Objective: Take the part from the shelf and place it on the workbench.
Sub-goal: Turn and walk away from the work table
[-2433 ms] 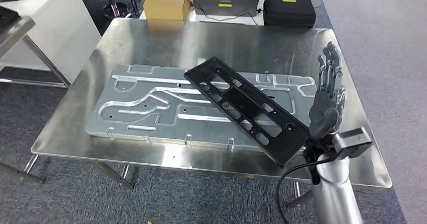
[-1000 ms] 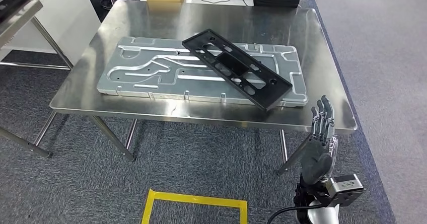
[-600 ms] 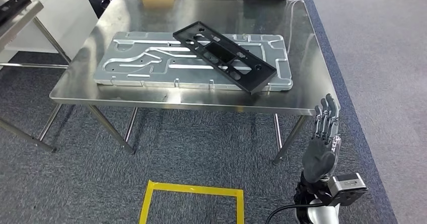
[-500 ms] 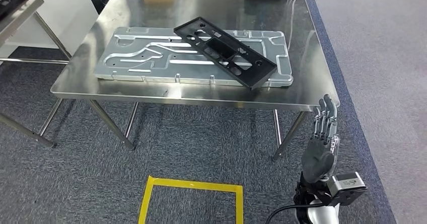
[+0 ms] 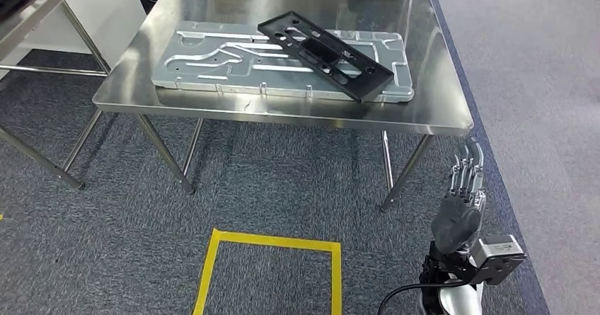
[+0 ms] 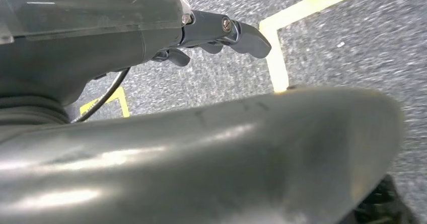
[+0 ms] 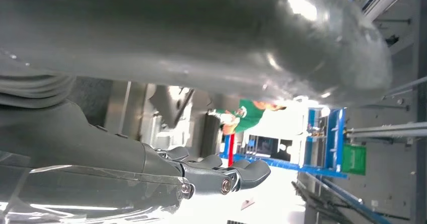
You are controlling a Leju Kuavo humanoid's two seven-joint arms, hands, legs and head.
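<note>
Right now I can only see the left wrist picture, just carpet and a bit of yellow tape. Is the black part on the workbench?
Observer: Yes. In the head view the black part lies slantwise on a grey metal plate on the workbench.
Operator: Is the other robot hand holding anything?
Observer: No. The right robot hand holds nothing. Its fingers are straight, and it hangs over the carpet, off the workbench near its front right leg.
Operator: What's my yellow tape for?
Observer: I can't tell what it's for, but the yellow tape forms a box outline on the floor in front of the workbench.
</note>
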